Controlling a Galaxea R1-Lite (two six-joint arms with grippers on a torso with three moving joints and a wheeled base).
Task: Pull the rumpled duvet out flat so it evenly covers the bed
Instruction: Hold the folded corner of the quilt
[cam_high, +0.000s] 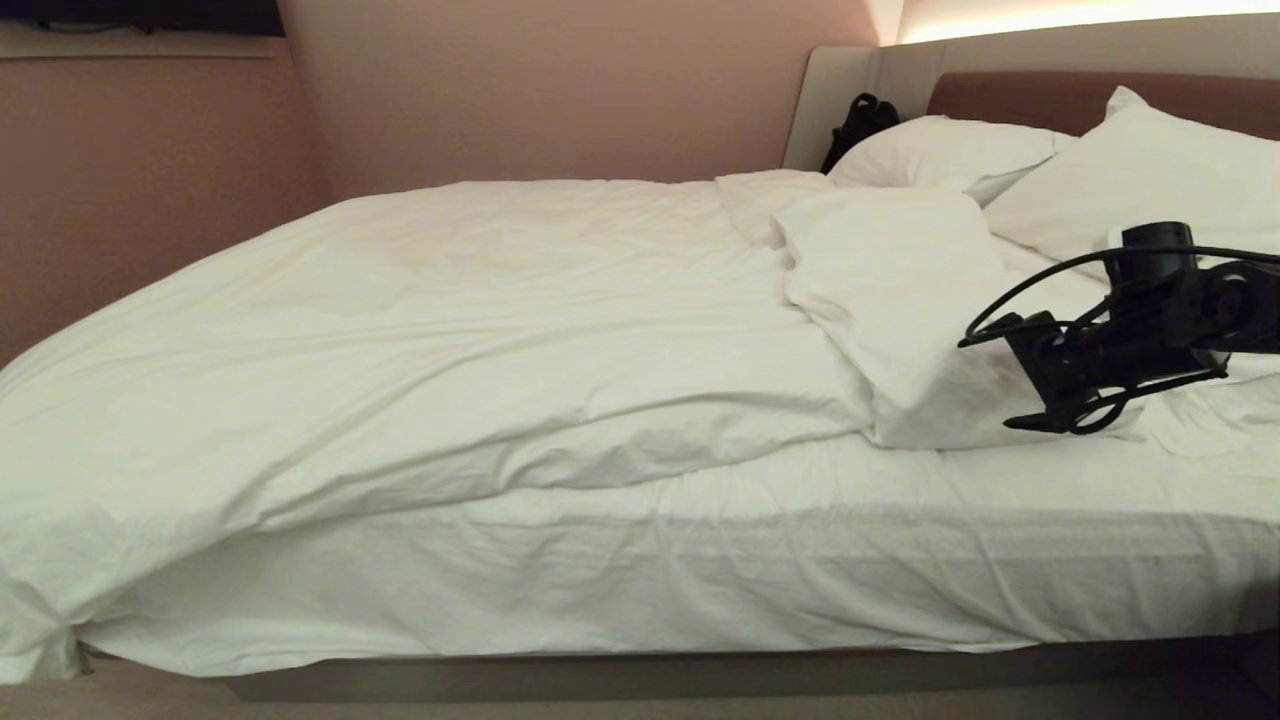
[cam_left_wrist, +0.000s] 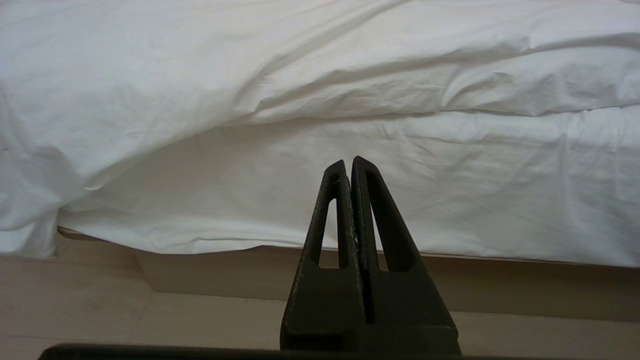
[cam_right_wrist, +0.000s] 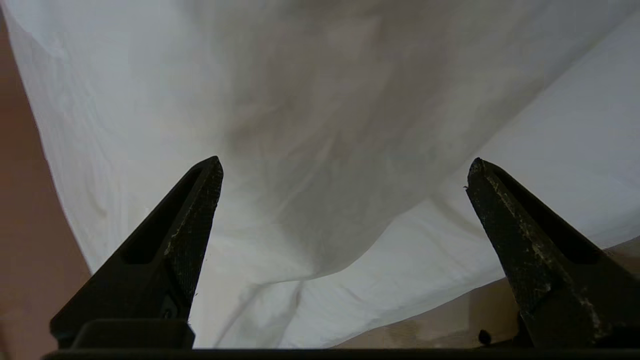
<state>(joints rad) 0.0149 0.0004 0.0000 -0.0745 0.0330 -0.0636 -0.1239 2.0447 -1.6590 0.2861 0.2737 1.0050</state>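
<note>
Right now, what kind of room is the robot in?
Most likely a bedroom, maybe in a hotel. There is a wide bed with a brown headboard, white pillows and a rumpled white duvet.

Around me: plain pinkish wall, pale floor, warm light strip glowing above the headboard surround.
</note>
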